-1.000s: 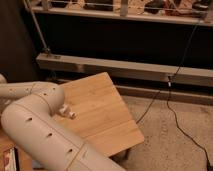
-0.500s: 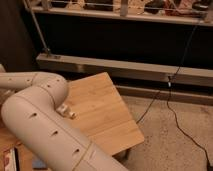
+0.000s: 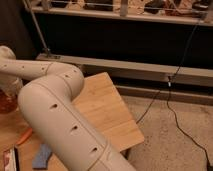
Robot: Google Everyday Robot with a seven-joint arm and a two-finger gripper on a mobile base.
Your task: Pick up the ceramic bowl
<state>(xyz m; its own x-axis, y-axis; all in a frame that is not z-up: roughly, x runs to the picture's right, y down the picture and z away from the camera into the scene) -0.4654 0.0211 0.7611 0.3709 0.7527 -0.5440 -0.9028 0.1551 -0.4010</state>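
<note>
The ceramic bowl (image 3: 6, 103) shows as a glossy reddish-brown round shape at the far left edge of the wooden table (image 3: 107, 107), partly cut off by the frame. My gripper (image 3: 10, 84) hangs right above it at the left edge, at the end of the thick cream arm (image 3: 60, 115) that crosses the foreground. Whether it touches the bowl cannot be made out. The arm hides much of the table's left half.
An orange handle (image 3: 25, 135) and a blue piece (image 3: 42, 155) lie on the table below the arm, with a printed packet (image 3: 10, 161) at the bottom left corner. A black cable (image 3: 172, 107) trails over the speckled floor to the right. A metal rail and shelf run behind the table.
The arm's elbow has swung up and to the right, covering more of the table and the small objects seen there earlier. The wrist end now reaches the far left edge.
</note>
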